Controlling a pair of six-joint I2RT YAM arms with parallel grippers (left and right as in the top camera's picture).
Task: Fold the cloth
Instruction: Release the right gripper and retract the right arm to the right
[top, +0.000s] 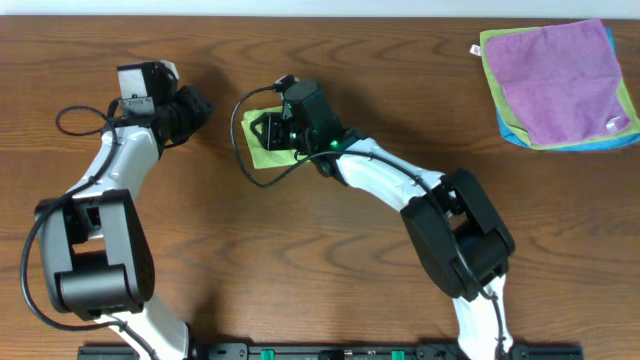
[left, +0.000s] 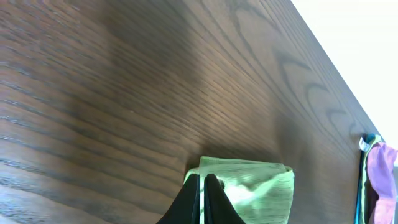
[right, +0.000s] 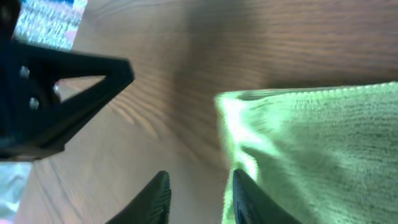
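The overhead view was evenly lit and sharp. The right wrist view was blurred; glare washed out the edge of the cloth (right: 317, 155).

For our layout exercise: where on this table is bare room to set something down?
Bare wood: between right arm and cloth stack; also the front, between right arm and left arm. Crowded around the lime-green cloth at the right pincer.

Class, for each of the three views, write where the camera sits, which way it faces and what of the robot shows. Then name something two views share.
Overhead: above the table, looking straight down; left arm and right arm show.
Left wrist: on the left arm, looking low across the table at the cloth; its shut jaws show.
Right wrist: on the right arm, close above the cloth's edge; its parted jaws show.
Shared: the cloth appears in all three.
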